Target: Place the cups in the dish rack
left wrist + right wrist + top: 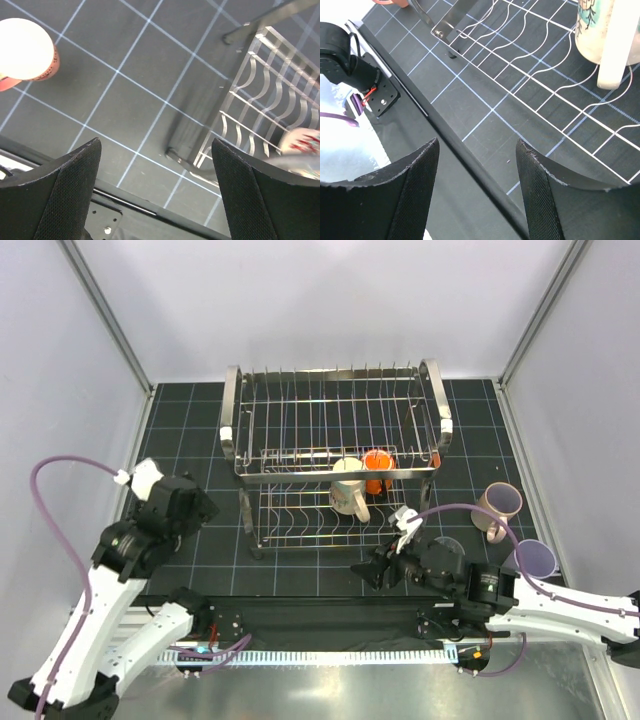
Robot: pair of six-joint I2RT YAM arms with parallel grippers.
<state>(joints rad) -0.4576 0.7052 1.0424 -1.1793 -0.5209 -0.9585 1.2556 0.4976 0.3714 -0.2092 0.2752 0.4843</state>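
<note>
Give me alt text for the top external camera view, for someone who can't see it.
A chrome two-tier dish rack stands on a black grid mat, holding a cream mug and a small orange cup. A beige-pink mug and a lavender tumbler stand to its right. The left gripper and right gripper are near its front corners, both empty.

We're in a robot lab test cell: white wall panels (330, 300) on aluminium posts (105, 310) box in a black gridded surface (190, 420). Left arm (100, 610) and right arm (570, 608) are bolted at its near edge, with a purple cable (75, 459) hanging loose.
</note>
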